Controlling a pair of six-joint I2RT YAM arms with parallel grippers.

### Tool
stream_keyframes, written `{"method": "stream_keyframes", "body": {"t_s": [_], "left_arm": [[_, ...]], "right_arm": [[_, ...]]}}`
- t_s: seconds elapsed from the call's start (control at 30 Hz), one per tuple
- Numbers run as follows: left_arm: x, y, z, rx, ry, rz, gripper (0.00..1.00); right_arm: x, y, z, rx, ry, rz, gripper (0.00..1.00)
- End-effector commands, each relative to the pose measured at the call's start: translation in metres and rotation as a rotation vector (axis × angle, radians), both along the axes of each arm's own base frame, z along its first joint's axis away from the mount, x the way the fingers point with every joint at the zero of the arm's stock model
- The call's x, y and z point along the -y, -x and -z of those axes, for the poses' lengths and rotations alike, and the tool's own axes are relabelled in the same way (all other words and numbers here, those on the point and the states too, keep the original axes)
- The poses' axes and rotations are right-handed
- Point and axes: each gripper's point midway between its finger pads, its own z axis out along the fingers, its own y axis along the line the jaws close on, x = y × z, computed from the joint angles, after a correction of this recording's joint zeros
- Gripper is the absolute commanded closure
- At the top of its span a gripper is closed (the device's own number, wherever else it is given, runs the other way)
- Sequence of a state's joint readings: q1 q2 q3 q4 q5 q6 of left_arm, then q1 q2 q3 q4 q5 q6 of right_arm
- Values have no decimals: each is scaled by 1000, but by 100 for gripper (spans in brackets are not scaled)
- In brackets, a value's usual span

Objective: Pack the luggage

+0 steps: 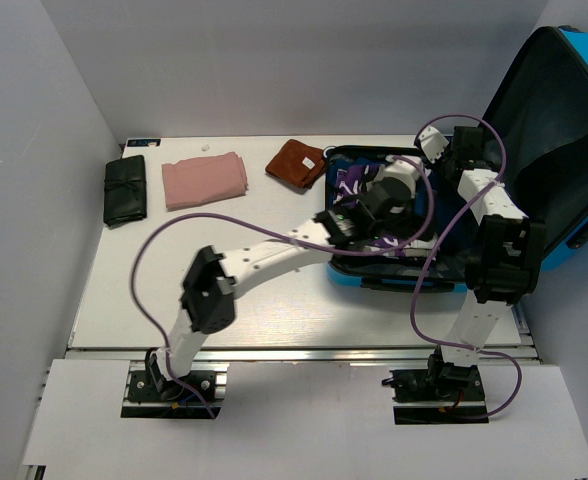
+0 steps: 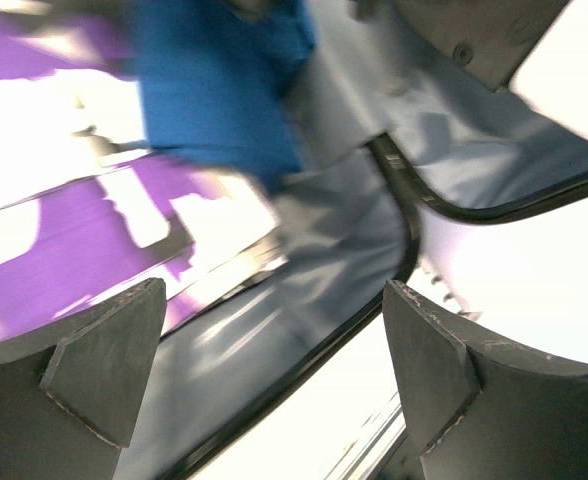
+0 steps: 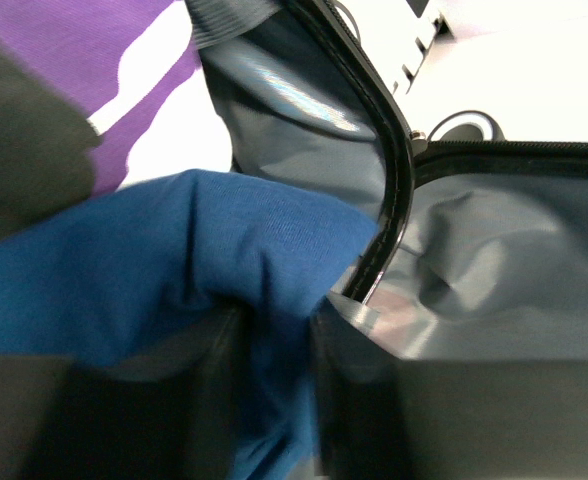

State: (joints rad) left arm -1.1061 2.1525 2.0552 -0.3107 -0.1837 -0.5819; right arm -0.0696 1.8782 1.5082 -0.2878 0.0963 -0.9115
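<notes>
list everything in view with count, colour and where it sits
luggage: 1, bright blue with grey lining, open on the table's right side, lid raised
purple-and-white garment: 1, purple and white, inside the luggage
blue cloth: 1, blue, inside the luggage near its rim
brown cloth: 1, rust brown, far edge, beside the luggage's left corner
pink cloth: 1, pink, folded, left of the brown cloth
black pouch: 1, black, far left corner
table: 1, white, under everything
left arm: 1, white and black, reaching into the luggage
right arm: 1, white and black, reaching into the luggage
left claw: 1, dark grey, open, empty
right claw: 1, dark grey, closed on the blue cloth
</notes>
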Motion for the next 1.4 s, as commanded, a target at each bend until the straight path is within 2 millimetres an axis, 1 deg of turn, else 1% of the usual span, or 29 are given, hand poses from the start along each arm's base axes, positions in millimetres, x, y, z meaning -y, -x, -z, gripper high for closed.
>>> {"method": "stream_keyframes", "body": {"t_s": [0.0,0.03,0.07,0.1,0.13,0.17,0.2,0.23,0.27,0.3,0.33,0.37,0.4,0.43,0.47,0.5,0.57,0.6,0.63,0.67,0.77,0.83,0.97,1.07,1.17,1.2,1.27,1.3,1.37], "left_arm": [[-90,-7,-58,56,-70,-149,2],[-106,-4,-55,52,-100,-178,2],[-127,-7,-39,35,-150,-220,2],[-157,-11,-62,55,-121,-302,2],[-173,-6,-60,46,-140,-327,2],[-193,-7,-42,25,-185,-364,2],[-218,-5,-58,39,-152,-426,2],[-237,-6,-50,24,-177,-469,2],[-255,-3,-31,-11,-212,-514,2],[-275,-1,-22,-29,-251,-560,2],[-294,1,-26,-39,-242,-600,2],[-306,3,-22,-60,-241,-633,2],[-320,10,-3,-88,-291,-652,2],[-336,12,-7,-91,-274,-683,2],[-345,14,-2,-106,-277,-703,2],[-358,18,11,-127,-313,-719,2],[-380,18,13,-142,-309,-768,2],[-390,20,22,-156,-336,-785,2],[-396,19,25,-163,-342,-803,2],[-408,15,26,-171,-347,-836,2],[-422,8,37,-206,-376,-862,2],[-424,3,42,-224,-373,-864,2],[-424,-7,63,-279,-370,-838,2],[-427,-7,80,-320,-386,-833,2],[-431,-8,92,-348,-396,-836,2],[-433,-9,93,-357,-390,-837,2],[-435,-11,95,-359,-379,-838,2],[-436,-12,96,-366,-371,-836,2],[-435,-14,96,-368,-360,-827,2]], "right_arm": [[6,-21,-11,83,7,59,59],[8,-24,-10,89,14,83,42],[5,-26,-11,103,-3,102,39],[3,-30,-17,121,-9,113,30],[3,-30,-25,139,-2,133,11],[0,-31,-32,159,-14,153,11],[-5,-32,-43,178,-19,157,11],[-3,-26,-57,198,-14,191,11],[-6,-23,-66,226,-60,243,11],[-21,-22,-78,241,-93,245,11],[-26,-9,-85,225,-132,270,11],[-31,-2,-89,222,-175,299,11],[-39,5,-88,213,-246,346,11],[-41,22,-85,177,-272,386,11],[-45,32,-82,156,-299,417,11],[-51,41,-80,150,-372,476,11],[-60,65,-53,43,-414,530,11],[-69,73,-46,20,-464,549,11],[-71,83,-28,-28,-464,564,11],[-76,86,-20,-42,-471,561,11],[-79,92,-1,-79,-455,558,11],[-81,88,7,-101,-433,540,11],[-84,80,12,-114,-395,534,11],[-78,83,19,-111,-357,567,11],[-60,95,26,-96,-284,658,21],[-51,103,27,-87,-239,695,31],[-41,112,20,-56,-218,734,42],[-35,120,22,-51,-192,750,51],[-29,125,18,-16,-178,765,65]]}}
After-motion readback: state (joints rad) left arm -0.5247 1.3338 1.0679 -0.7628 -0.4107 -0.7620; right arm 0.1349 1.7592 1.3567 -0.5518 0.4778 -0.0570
